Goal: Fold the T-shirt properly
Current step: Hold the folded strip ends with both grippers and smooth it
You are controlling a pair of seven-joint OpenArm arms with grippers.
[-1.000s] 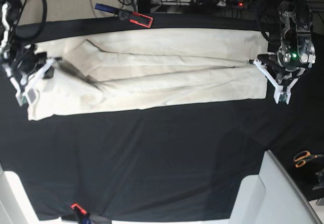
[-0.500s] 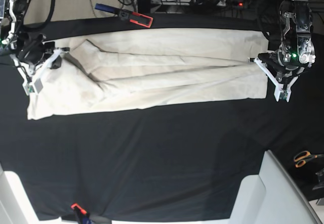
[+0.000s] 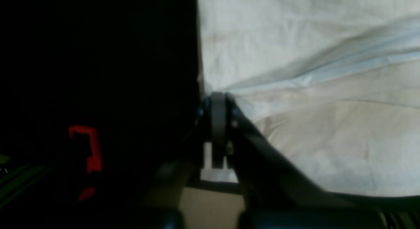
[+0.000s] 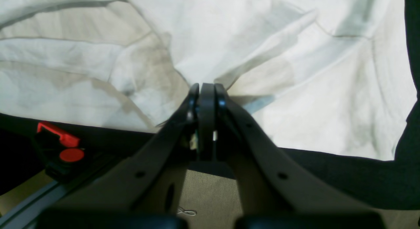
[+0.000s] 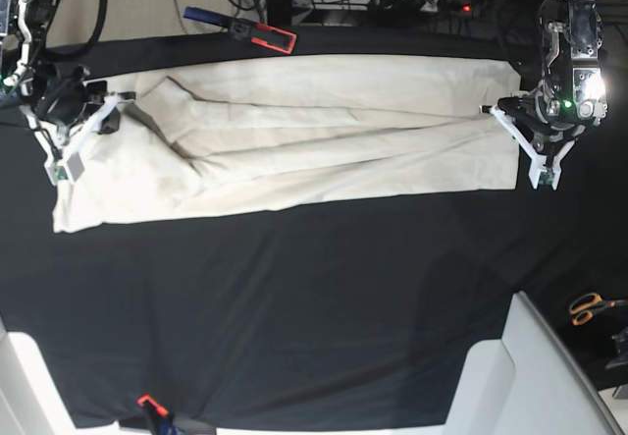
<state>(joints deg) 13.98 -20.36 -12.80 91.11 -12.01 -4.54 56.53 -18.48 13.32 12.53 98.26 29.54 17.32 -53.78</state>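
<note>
Cream T-shirt (image 5: 294, 140) is pinched at both ends by the closed left tool (image 5: 494, 113) and right tool (image 5: 110, 101); lay both down and let go.

The T-shirt (image 5: 324, 140) is soft matt cream cloth, creased and wrinkled; the table cloth (image 5: 294, 307) beneath is matt black fabric; gripper fingers (image 4: 206, 114) look smooth dark plastic

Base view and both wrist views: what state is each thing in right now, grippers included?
Cream short-sleeved cotton T-shirt: lying lengthwise on the table, sides folded in, wrinkled.
Left gripper: shut on the T-shirt's edge.
Right gripper: shut on a pinch of T-shirt fabric.
Black table cloth: spread flat under the shirt.
Orange-handled scissors: lying unused, off to the side.
</note>
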